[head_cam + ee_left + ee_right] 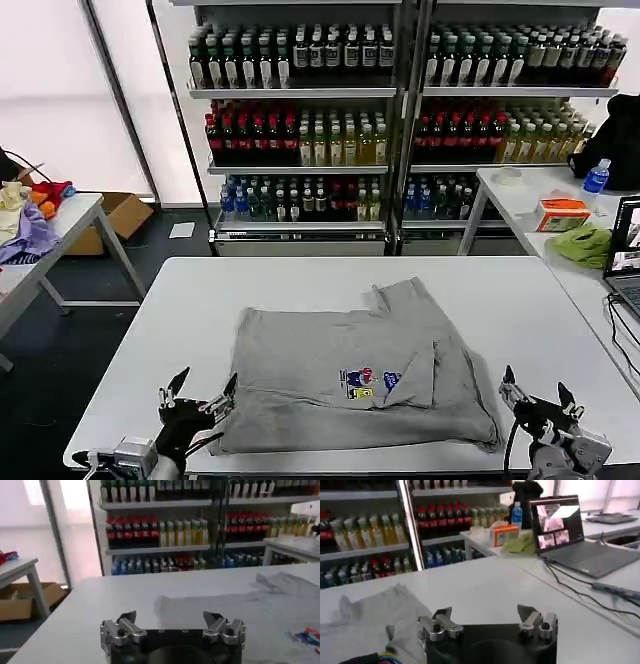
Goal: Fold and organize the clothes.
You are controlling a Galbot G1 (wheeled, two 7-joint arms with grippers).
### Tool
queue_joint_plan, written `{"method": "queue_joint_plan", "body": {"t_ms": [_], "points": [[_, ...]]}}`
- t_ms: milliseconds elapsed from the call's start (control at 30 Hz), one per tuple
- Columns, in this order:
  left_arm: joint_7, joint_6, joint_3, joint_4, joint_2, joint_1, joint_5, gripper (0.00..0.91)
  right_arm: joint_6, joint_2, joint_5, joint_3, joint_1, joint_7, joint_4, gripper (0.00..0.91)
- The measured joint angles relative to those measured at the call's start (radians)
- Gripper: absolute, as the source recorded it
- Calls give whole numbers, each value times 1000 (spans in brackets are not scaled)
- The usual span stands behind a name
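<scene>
Left tool (203, 388) wide open, empty, at grey shirt's (340, 375) corner, right tool (537, 396) likewise beside it

I see one light grey shirt (350, 375) lying partly folded and rumpled on the white table (180, 300), its small multicoloured chest print facing up, with a bunched flap pointing toward the shelves.

Head view high, facing down; wrist views low, sharing table (500, 300)

Bottle-filled shelves (300, 120), laptop (580, 540), cardboard box (115, 220) on floor.
</scene>
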Motion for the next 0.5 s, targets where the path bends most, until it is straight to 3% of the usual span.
{"method": "queue_joint_plan", "body": {"t_ms": [267,500], "points": [[26,5,16,44,33,-87,-29,907,-29,-36,21,-43,152,-42,-73,907],[72,22,43,133,68,-225,-67,907,-60,-84,35,-145,388,-51,-234,907]]}}
